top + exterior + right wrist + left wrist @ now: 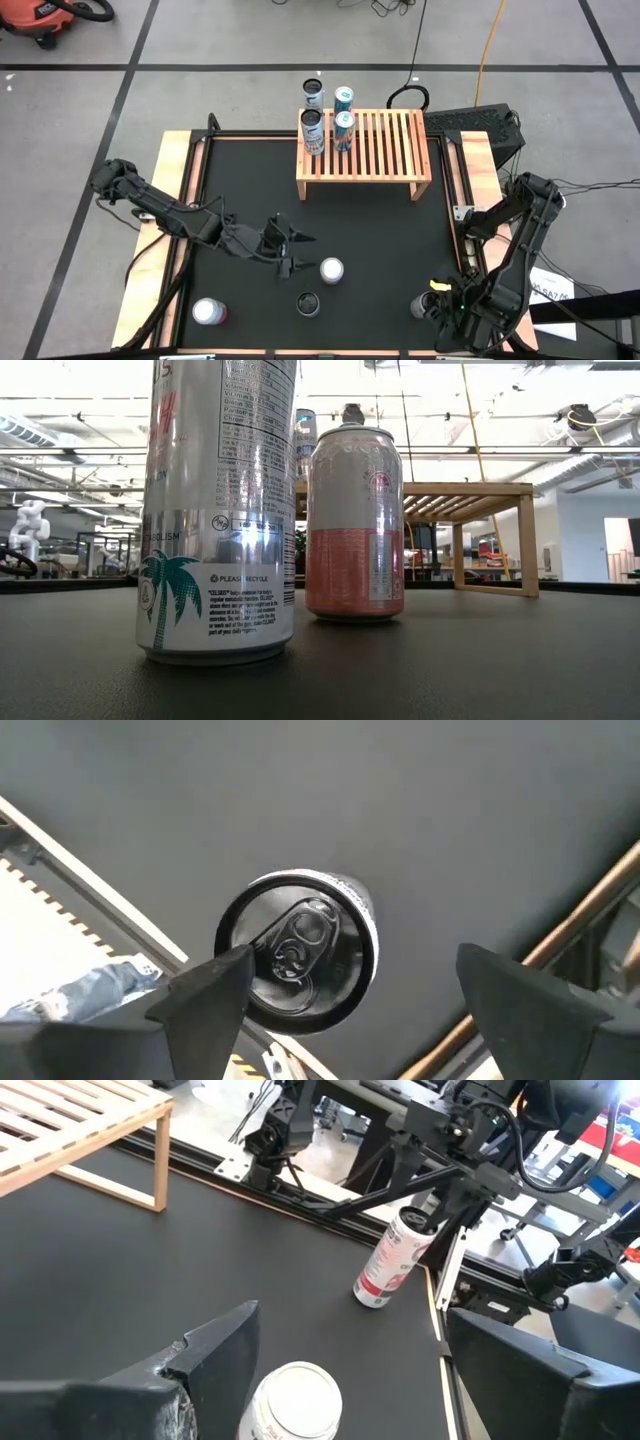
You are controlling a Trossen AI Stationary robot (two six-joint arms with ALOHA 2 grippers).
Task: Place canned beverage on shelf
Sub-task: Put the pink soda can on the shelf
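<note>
The light-wood slatted shelf (375, 150) stands at the table's far side. Two cans (313, 130) (344, 130) stand on its left end, and two more (313, 94) stand there just behind them. My left gripper (296, 253) is open near the table's middle. A white-topped can (331, 270) (295, 1400) stands just ahead of it, between the finger lines and untouched. My right gripper (432, 300) (355, 958) is open and points down over a white-and-red can with a black top (297, 963) (390, 1260) near the right front corner.
A dark-topped can (308, 303) and a silver-and-red can (208, 312) stand upright near the front edge. In the low view a tall silver can (220, 510) and a pink-and-white can (354, 520) stand before the shelf (480, 490). Wooden rails (172, 200) border the black mat.
</note>
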